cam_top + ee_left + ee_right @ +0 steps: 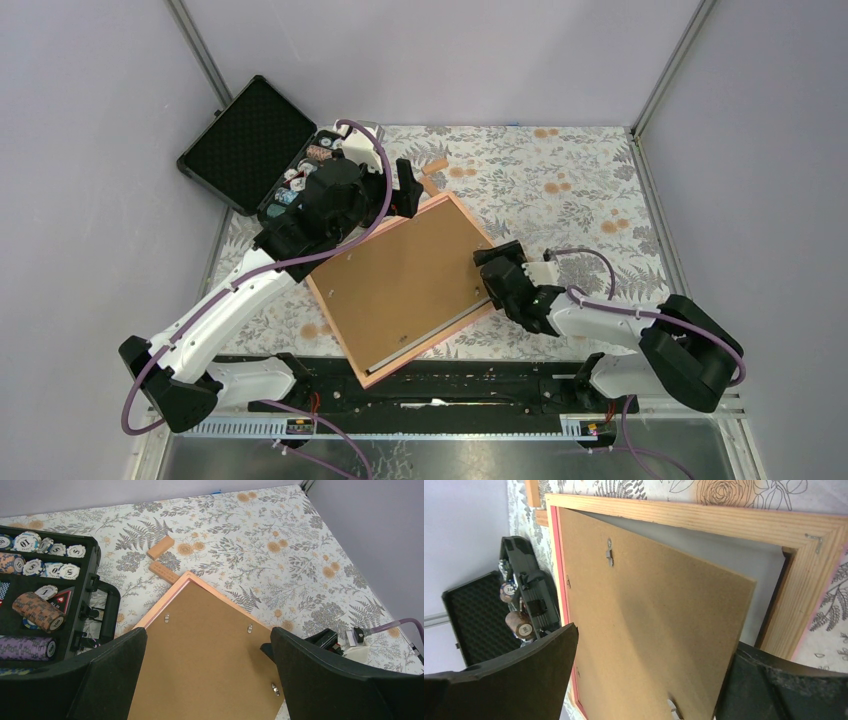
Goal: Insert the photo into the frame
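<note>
Beside the frame point(371, 377), at its right rail, my right hand point(497, 272) gapes wide, gripping nothing; the board point(400, 275) tilts over the photo point(749, 560).

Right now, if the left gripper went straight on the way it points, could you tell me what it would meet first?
Probably the back wall beyond the table, straight ahead of the open left gripper; depth is unclear.
</note>
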